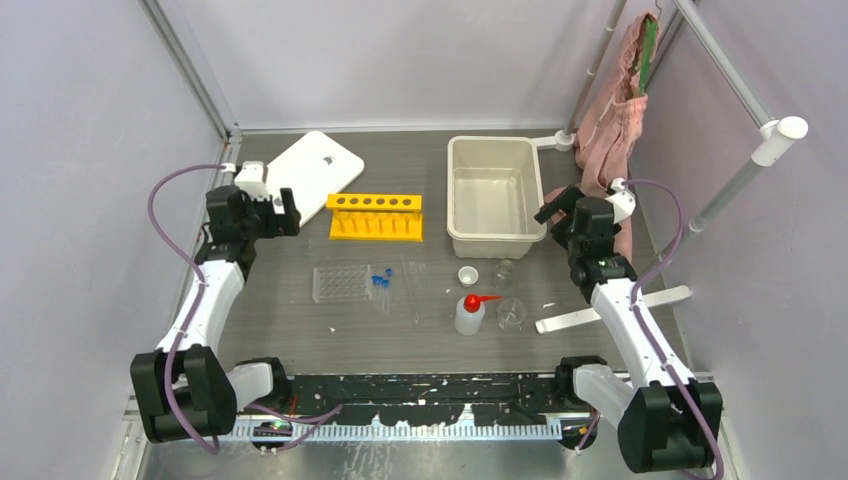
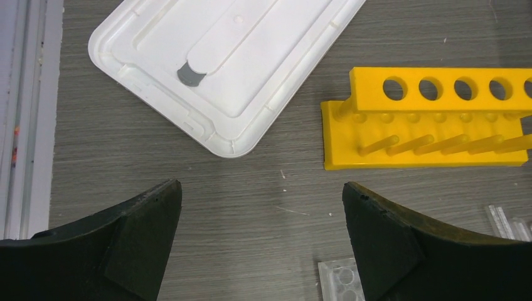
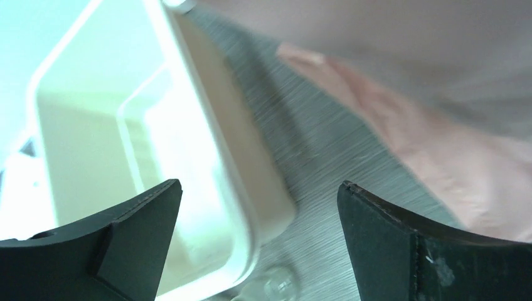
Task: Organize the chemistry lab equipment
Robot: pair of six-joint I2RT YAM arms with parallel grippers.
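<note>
The left tool (image 2: 260,187) hangs wide open, holding nothing, near the left edge of the desk (image 1: 300,330), with the white lid (image 1: 312,170) at upper left and the yellow rack (image 1: 375,216) just right of it. The right tool (image 3: 258,185), equally spread and gripping nothing, sits at the right beside the rim of the white bin (image 1: 452,195) and the pink cloth (image 1: 610,130). At mid-frame the clear tray (image 1: 341,283), blue-capped vials (image 1: 380,281), glass tubes (image 1: 415,285), tiny white cup (image 1: 467,274), squeeze bottle (image 1: 470,312) and two beakers (image 1: 511,313) rest on the desk, all outside rack and bin.

- Top view: bright, even, diffuse light; sharp, shadows soft.
- Left wrist: crisp; yellow rack (image 2: 448,91) and table (image 2: 251,219) grain in focus.
- Right wrist: blurred; white bin (image 3: 238,182) overexposed, greenish cast.
</note>
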